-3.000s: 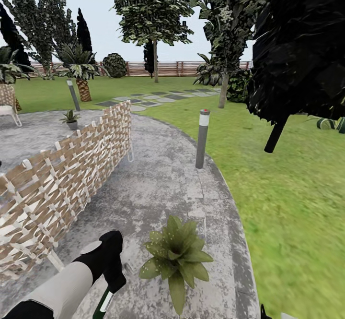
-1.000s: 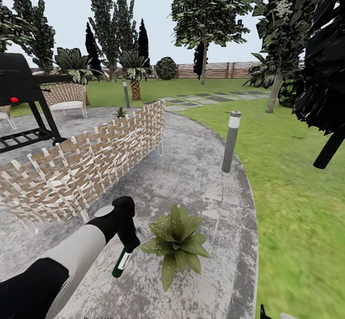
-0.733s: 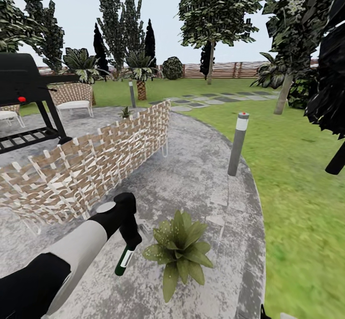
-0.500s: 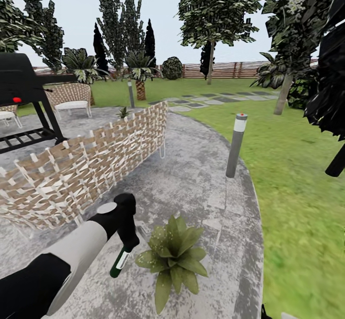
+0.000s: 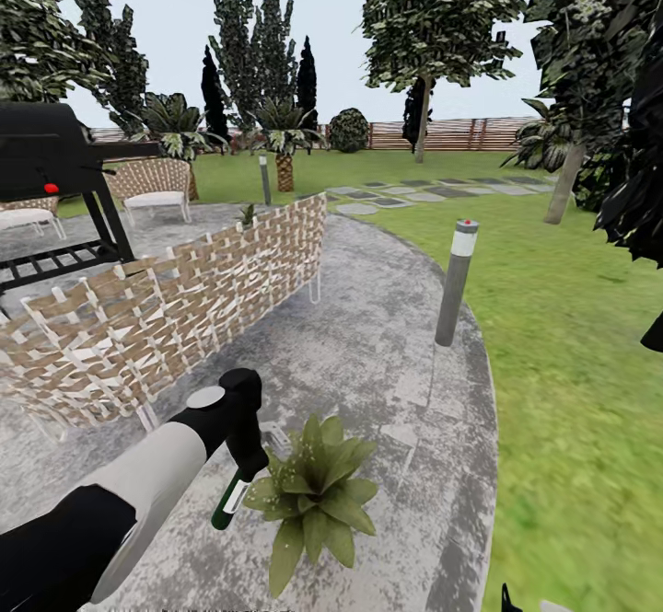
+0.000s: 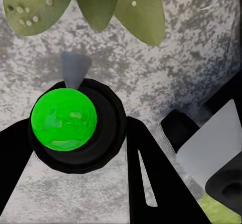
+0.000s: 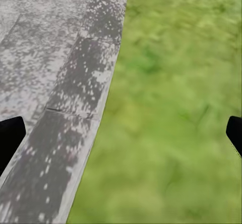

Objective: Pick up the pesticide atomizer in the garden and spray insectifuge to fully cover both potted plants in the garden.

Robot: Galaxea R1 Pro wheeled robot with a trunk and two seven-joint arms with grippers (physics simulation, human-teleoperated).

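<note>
My left gripper (image 5: pixel 241 476) was clamped on the pesticide atomizer (image 5: pixel 226 503), nozzle aimed sideways from just beside the potted plant (image 5: pixel 311 494), so spray would reach its speckled leaves (image 6: pixel 35 4). My right gripper (image 7: pixel 121 138) hung wide and empty over the patio edge (image 7: pixel 80 108).

Bright, even daylight under a pale flat sky (image 5: pixel 175 5), with no clear source and no glare. No cast shadow around the bollard (image 5: pixel 455 281) on the stone patio (image 5: pixel 368 354). Near-black foliage on the tree (image 5: pixel 635 87) beyond the bollard. Smeared, soft grass (image 7: pixel 171 113) beside the patio edge. Blurred leaves (image 6: pixel 35 2), speckled pale. Straight fence lines, little distortion.
</note>
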